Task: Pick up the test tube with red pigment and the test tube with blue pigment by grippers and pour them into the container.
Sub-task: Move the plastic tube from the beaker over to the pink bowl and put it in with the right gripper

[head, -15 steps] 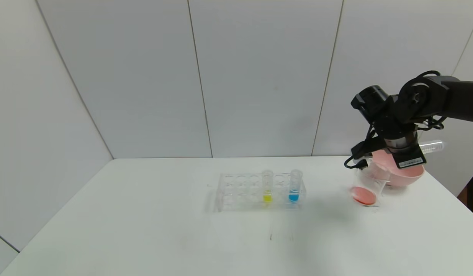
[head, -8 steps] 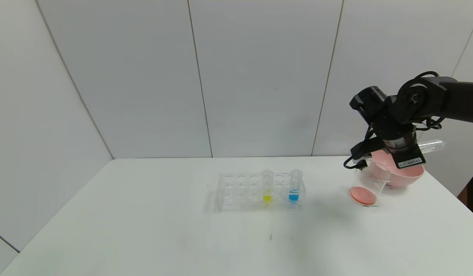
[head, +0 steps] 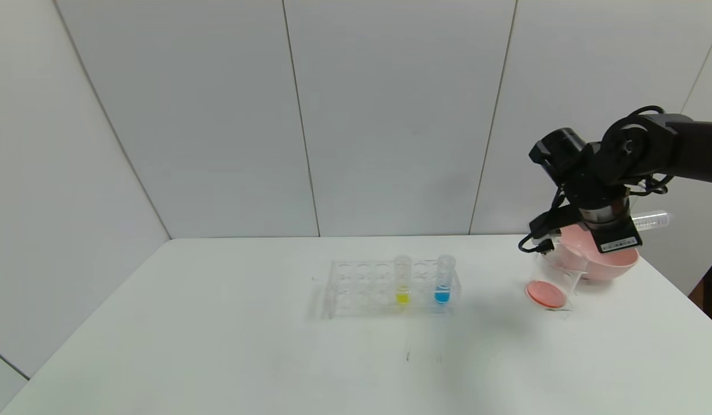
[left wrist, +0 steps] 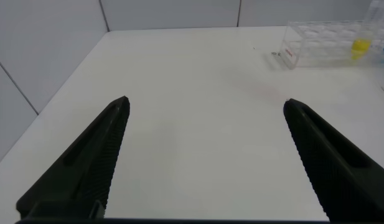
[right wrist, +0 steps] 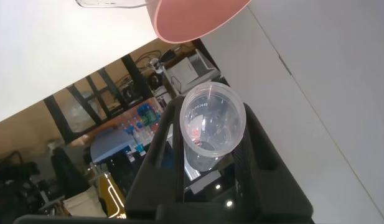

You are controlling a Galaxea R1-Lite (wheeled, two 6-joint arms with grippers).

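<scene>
My right gripper [right wrist: 210, 112] is shut on the test tube with red pigment [right wrist: 211, 127]. Its mouth faces the wrist camera and only small red traces show inside. In the head view this tube [head: 650, 219] sticks out sideways from behind the right wrist, above the pink bowl [head: 612, 262]. The container [head: 554, 282], a clear beaker, stands in front of the bowl with red liquid at its bottom. The test tube with blue pigment [head: 444, 282] stands upright in the clear rack [head: 356, 288]. My left gripper [left wrist: 205, 102] is open over bare table, far from the rack.
A tube with yellow liquid [head: 402, 282] stands in the rack beside the blue one, and the rack [left wrist: 322, 50] also shows far off in the left wrist view. The pink bowl [right wrist: 198, 15] sits near the table's right edge. Grey wall panels rise behind the white table [head: 217, 334].
The right arm only wavered slightly and still holds the tube sideways above the bowl. The red liquid in the beaker has settled a little.
</scene>
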